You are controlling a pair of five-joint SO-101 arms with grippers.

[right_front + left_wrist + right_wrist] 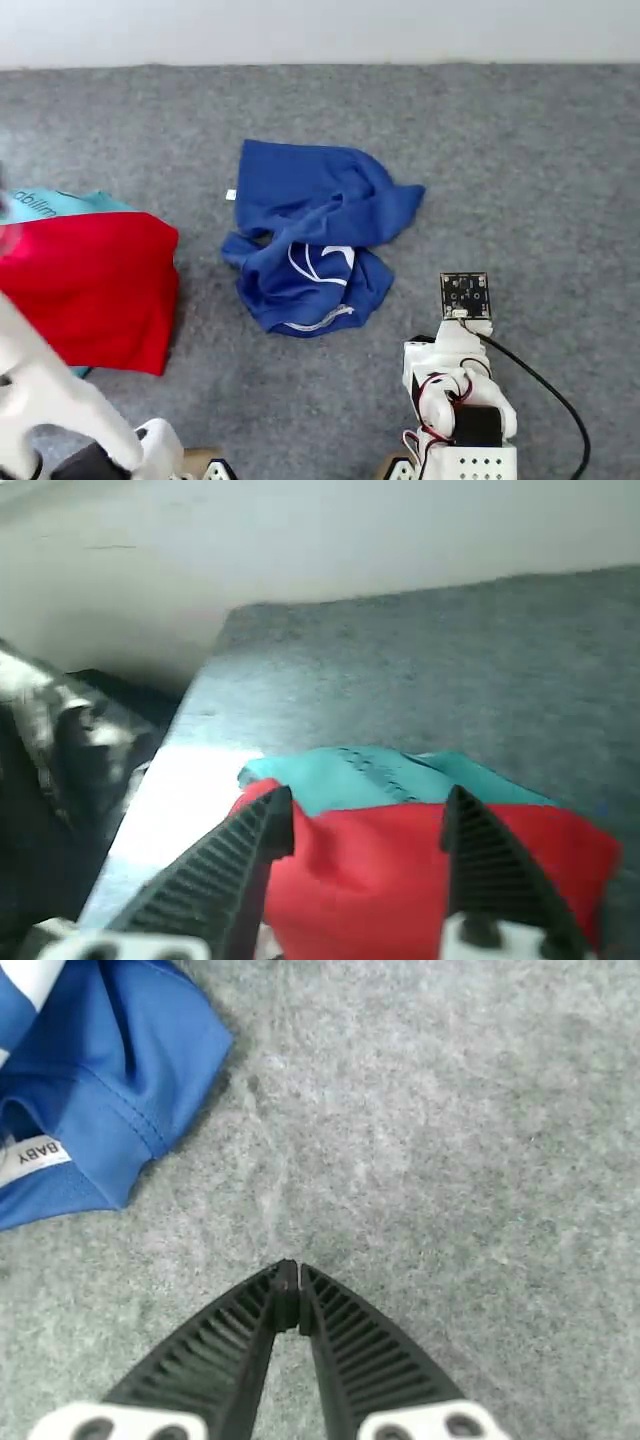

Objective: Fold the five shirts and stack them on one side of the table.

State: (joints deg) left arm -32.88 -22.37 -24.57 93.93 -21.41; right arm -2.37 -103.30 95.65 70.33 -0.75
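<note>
As right jaws meet, left jaws gape above red shirt [370,880].

Blue shirt [315,235], crumpled and not folded, near the middle of the grey desk [530,170]. White curved print on its bunched part toward 6 o'clock, small white tag at its 10 o'clock corner. Red shirt [95,285], folded flat, at the 9 o'clock side of the desk, well apart from the blue one. Teal shirt [75,203] under the red, peeking out toward 12 o'clock.
</note>
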